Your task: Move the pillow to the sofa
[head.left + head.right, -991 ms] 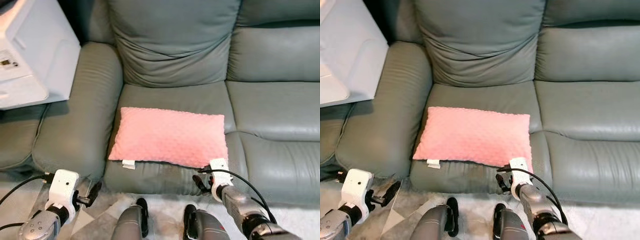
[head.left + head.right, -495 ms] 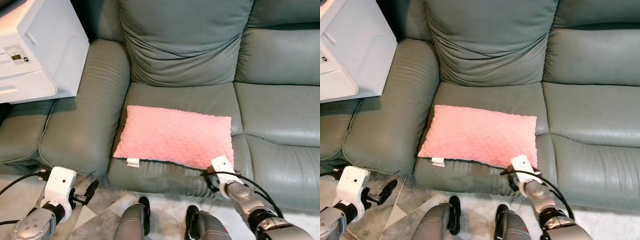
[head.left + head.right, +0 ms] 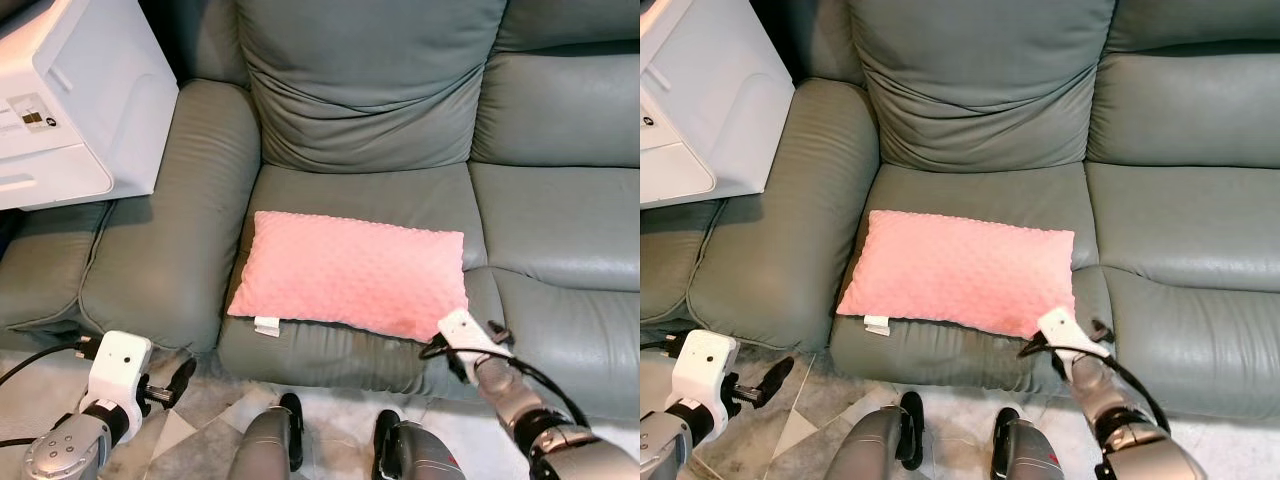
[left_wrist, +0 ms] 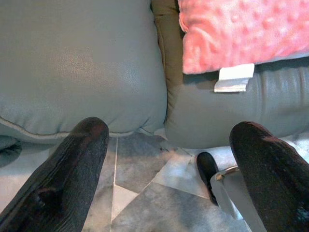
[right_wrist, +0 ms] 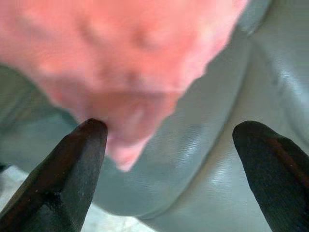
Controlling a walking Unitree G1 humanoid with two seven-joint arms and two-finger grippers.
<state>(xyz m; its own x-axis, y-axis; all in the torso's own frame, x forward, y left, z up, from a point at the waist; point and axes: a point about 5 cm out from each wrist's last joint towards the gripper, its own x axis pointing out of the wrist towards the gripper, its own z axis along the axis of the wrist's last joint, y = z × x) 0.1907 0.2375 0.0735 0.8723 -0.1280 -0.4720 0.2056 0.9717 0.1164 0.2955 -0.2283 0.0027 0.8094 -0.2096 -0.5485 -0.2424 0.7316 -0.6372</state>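
Pillow [image 3: 350, 272]: one, pink, dimpled fabric, rectangular. It lies flat on the left seat cushion of the sofa [image 3: 560, 215], its long side running across the seat, and it rests toward the front edge. One white label [image 4: 234, 79] hangs from its front left corner over the cushion front.

Sofa: one, grey-green leather. Two seat cushions and two back cushions are in view, plus one padded armrest [image 3: 165, 225] on the left. The right seat cushion holds nothing.

White appliance [image 3: 70, 95]: one, box-shaped, standing beyond the armrest at the upper left.

Floor [image 4: 145, 193]: grey and white tiles in front of the sofa.

Left gripper [image 4: 169, 179]: one, low in front of the armrest, above the floor, well apart from the pillow. Its two black fingers stand spread wide with nothing between them.

Right gripper [image 5: 169, 169]: one, at the sofa's front edge just beside the pillow's front right corner. Its two black fingers are spread wide and hold nothing; the pink corner is blurred, close before them.
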